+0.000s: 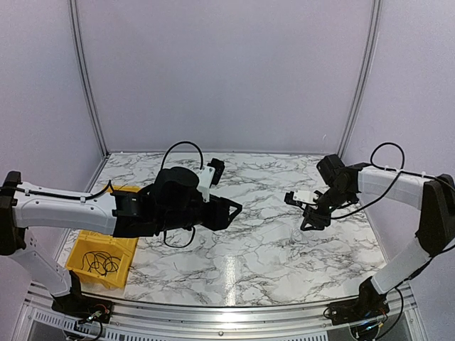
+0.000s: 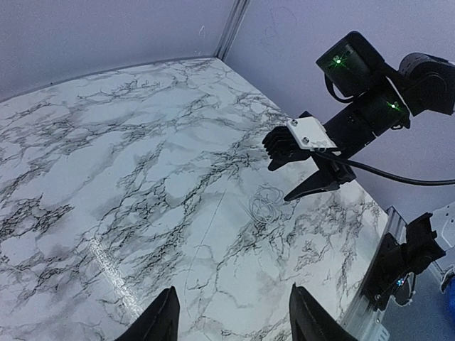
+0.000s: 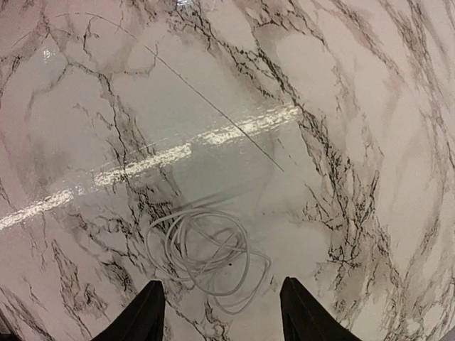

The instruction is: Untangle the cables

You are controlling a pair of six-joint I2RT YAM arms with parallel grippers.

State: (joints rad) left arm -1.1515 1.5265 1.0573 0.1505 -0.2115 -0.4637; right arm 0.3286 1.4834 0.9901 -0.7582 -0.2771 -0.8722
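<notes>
Top view: left fingers [image 1: 232,210] hang over middle of bench [image 1: 270,263]. Right fingers [image 1: 313,222] sit low toward right edge, over work. Yellow bin [image 1: 78,249] at near-left corner keeps black cables [image 1: 99,264] aside.
Left wrist: left fingers apart, empty, facing pale coil [image 2: 266,206], likely to assist.
Right wrist: right fingers apart, empty, lined up on pale coil [image 3: 206,252] lying flat. Straight strand [image 3: 220,114] lies beyond.

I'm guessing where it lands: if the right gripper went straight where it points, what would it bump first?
Probably the coil of thin cable on the marble table, ahead of the right gripper; depth is unclear.
</notes>
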